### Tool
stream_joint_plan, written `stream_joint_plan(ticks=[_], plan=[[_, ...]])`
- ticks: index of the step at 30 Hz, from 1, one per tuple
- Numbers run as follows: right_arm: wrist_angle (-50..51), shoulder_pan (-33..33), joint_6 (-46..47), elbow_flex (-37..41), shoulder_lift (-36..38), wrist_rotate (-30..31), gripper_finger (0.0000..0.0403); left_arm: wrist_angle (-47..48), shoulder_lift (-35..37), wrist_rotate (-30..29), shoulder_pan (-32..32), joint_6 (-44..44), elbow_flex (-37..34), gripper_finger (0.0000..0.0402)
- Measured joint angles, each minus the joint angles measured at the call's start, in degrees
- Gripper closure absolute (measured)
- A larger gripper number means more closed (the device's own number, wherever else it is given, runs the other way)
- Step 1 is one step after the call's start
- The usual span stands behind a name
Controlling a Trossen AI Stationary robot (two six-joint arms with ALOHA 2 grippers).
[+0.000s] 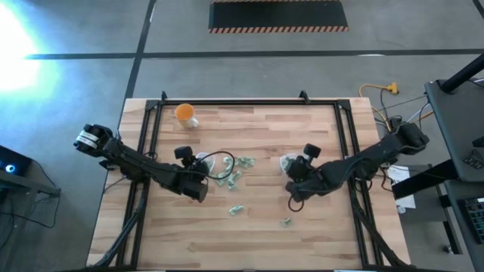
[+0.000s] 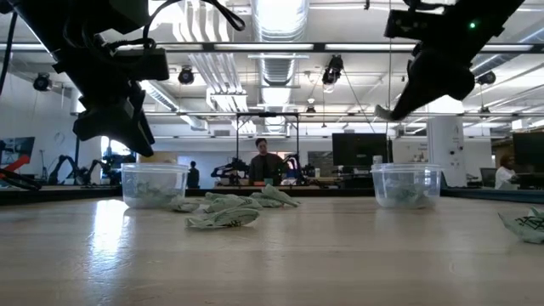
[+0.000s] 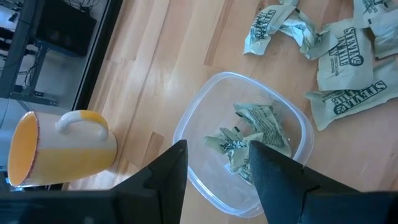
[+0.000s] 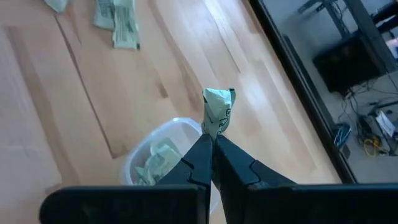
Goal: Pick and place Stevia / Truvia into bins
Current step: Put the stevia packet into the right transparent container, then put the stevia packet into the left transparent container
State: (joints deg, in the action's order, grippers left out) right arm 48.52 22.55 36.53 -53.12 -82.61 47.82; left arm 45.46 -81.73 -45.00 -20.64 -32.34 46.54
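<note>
Pale wooden worktop [image 1: 249, 227] of joined strips, smooth, with soft sheen. Crumpled pale green and white paper sachets [image 3: 341, 59], matt and creased, printed with dark letters. Clear whitish plastic tub [image 3: 193, 124], thin-walled, a little glossy at the rim. Second clear plastic tub [image 4: 140, 152], cloudy. Orange glazed mug [image 3: 59, 149], shiny. Dark matt plastic jaws, smooth-faced. Black metal frame [image 1: 155, 113] round the worktop.
</note>
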Motion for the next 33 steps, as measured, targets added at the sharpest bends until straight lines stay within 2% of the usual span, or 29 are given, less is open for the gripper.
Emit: stream_joint_plan(ticks=[13,17,27,33], plan=[[-1.07,-1.25,-1.01,3.41,-0.33,-1.34,0.039,-0.01,0.0,0.0,-0.04,0.0,-0.04,0.0246],[-0.99,-1.25,-1.96,3.84,-0.31,-3.42,0.0364,-0.03,0.0,-0.01,-0.04,0.0,-0.04,0.0246],[-1.01,-1.25,-2.95,3.73,-0.28,-2.83,0.0288,-1.52,0.0,0.28,-0.02,0.12,0.17,0.0246],[-1.52,-1.03,-6.35,2.12,-0.28,-2.8,0.0278,-10.81,0.02,5.24,-0.05,9.08,0.05,0.0246]])
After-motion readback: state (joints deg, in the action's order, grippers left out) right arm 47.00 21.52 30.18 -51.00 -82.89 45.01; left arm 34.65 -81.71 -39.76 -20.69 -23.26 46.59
